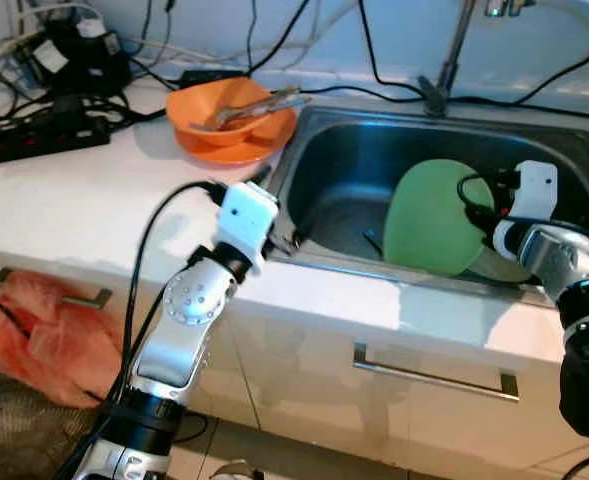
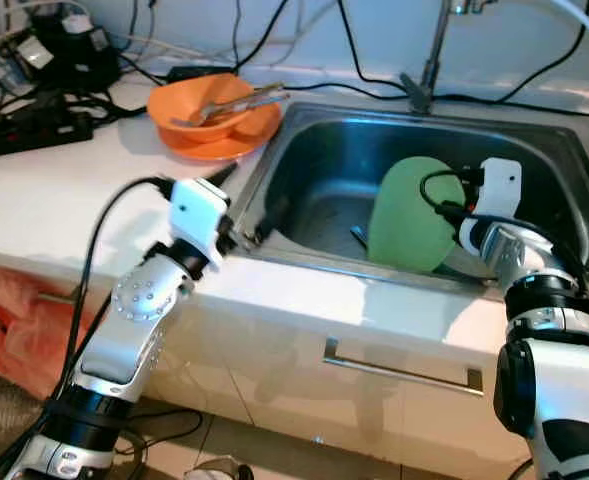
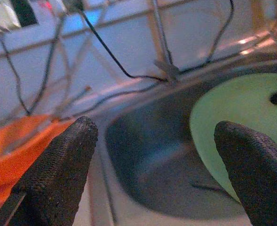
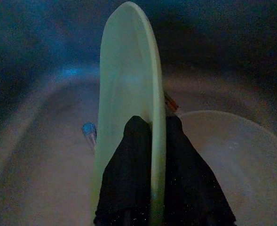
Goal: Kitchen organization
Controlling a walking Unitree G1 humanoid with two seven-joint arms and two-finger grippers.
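A round pale-green plate (image 1: 432, 216) is held on edge inside the stainless-steel sink (image 1: 344, 170) by the right gripper (image 4: 150, 129), fingers clamped on its rim — lifting out is judged next — while the left gripper (image 3: 154, 155), fingers apart, is poised at the white worktop (image 1: 84, 200) edge.

Green plate (image 1: 429, 218) upright in sink (image 1: 344, 160)

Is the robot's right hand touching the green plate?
Touching. In the right wrist view the right gripper has its jaws closed on the green plate's rim, one on each face.
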